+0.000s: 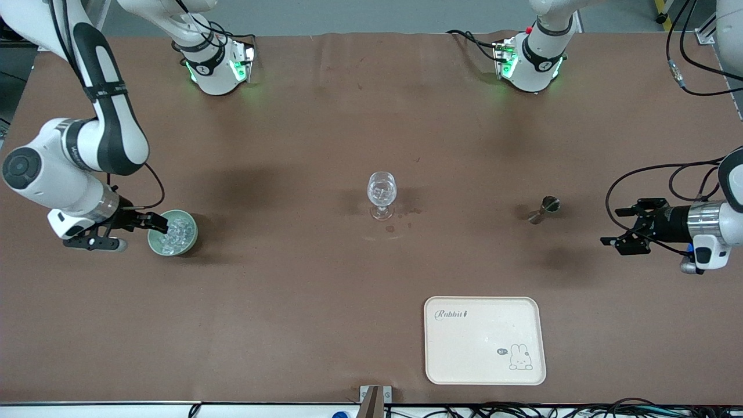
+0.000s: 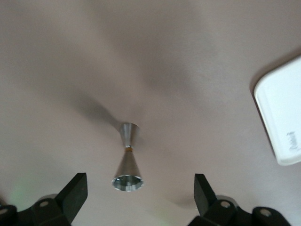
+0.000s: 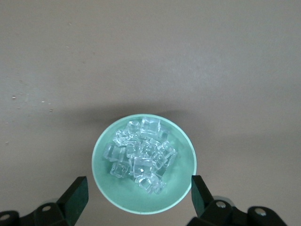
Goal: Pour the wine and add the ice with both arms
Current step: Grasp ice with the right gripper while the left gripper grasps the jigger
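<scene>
One bowl (image 1: 172, 233), one glass (image 1: 381, 194)

Between the wide-set jaws of the right gripper (image 1: 155, 223): pale green bowl (image 3: 144, 162) heaped with ice (image 3: 141, 153), rim close to both fingers, little slack either side. Ahead of the bowl, bare worktop (image 1: 278, 145) up to the wine glass (image 1: 382, 195) at mid-worktop. Between the spread jaws of the left gripper (image 1: 616, 232): steel jigger (image 2: 128, 159), free room on each side. Off to one side of those jaws, white tray (image 2: 282, 115), well apart.
</scene>
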`<move>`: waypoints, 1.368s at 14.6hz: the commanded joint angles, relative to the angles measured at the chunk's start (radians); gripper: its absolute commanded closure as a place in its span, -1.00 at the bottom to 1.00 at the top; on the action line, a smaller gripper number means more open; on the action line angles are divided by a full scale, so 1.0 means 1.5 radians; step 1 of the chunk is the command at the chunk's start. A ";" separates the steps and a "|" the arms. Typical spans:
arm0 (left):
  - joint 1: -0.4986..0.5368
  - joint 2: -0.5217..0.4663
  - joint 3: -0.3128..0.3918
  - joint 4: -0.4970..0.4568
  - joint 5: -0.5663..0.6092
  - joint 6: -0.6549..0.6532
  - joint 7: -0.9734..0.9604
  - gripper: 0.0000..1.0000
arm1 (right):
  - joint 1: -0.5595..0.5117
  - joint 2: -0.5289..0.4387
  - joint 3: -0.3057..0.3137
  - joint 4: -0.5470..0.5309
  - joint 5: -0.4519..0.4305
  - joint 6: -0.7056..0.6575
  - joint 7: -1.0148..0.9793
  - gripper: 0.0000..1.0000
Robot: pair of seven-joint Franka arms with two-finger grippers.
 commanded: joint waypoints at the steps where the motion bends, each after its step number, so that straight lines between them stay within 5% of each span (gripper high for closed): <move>1: 0.033 0.035 -0.005 0.004 -0.069 -0.036 -0.042 -1.00 | 0.010 0.010 0.001 -0.035 0.012 0.048 0.045 -0.89; 9: 0.091 0.112 -0.007 -0.088 -0.233 -0.056 -0.032 -0.99 | 0.020 0.056 0.001 -0.036 0.012 0.085 0.094 -0.47; 14: 0.092 0.147 -0.008 -0.099 -0.241 -0.056 0.037 -0.94 | 0.015 0.057 0.001 -0.048 0.012 0.085 0.094 -0.47; 20: 0.091 0.174 -0.010 -0.106 -0.270 -0.057 0.057 -0.85 | 0.013 0.059 0.001 -0.048 0.012 0.086 0.094 -0.22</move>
